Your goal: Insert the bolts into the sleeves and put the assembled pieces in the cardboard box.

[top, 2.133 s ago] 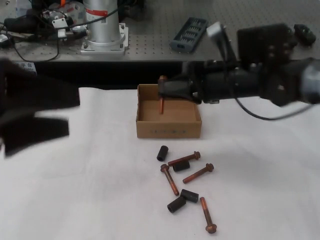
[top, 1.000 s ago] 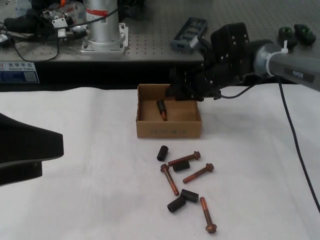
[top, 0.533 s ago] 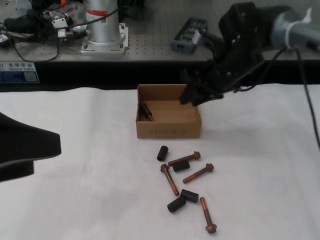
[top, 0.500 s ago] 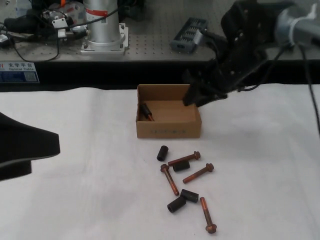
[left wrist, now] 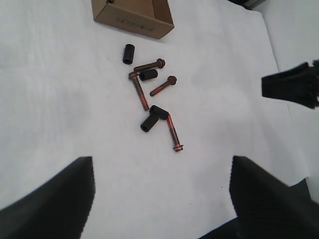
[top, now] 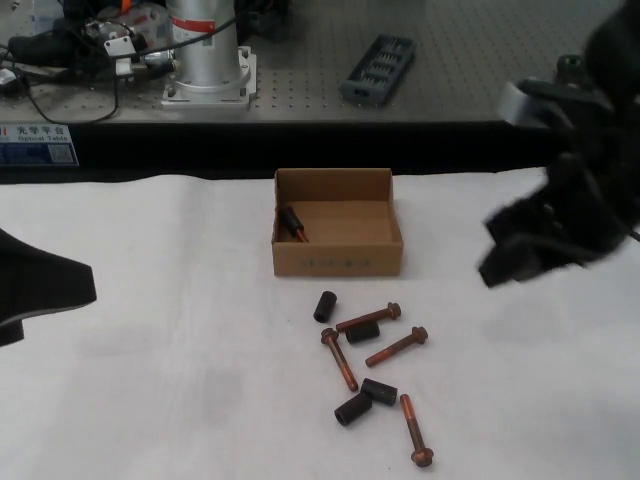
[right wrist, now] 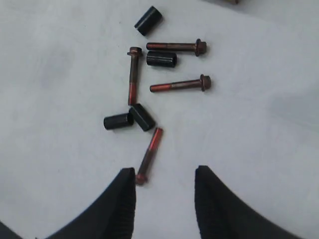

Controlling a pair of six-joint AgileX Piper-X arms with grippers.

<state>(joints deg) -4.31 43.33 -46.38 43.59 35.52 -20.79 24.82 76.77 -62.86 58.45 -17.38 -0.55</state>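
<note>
Now that right gripper (right wrist: 164, 199) has withdrawn, jaws parted, empty: copper bolt in black sleeve (top: 293, 224) lies in brown cardboard box (top: 338, 262) to its left; four loose bolts (right wrist: 180, 83), four sleeves (right wrist: 161, 59) ahead, pending.

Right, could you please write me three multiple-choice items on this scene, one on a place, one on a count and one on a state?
1. Where does the assembled piece lie?
A) in the cardboard box, by its left wall
B) outside the box
C) in a gripper

2. How many loose bolts lie on the white cloth?
A) two
B) four
C) six

3. How is the right gripper?
A) shut on a bolt
B) shut on a sleeve
C) open, holding nothing

Answers:
1 A, the high view shows it inside the box.
2 B, four lie among the sleeves.
3 C, its wrist view shows the fingers apart over the cloth.
</note>
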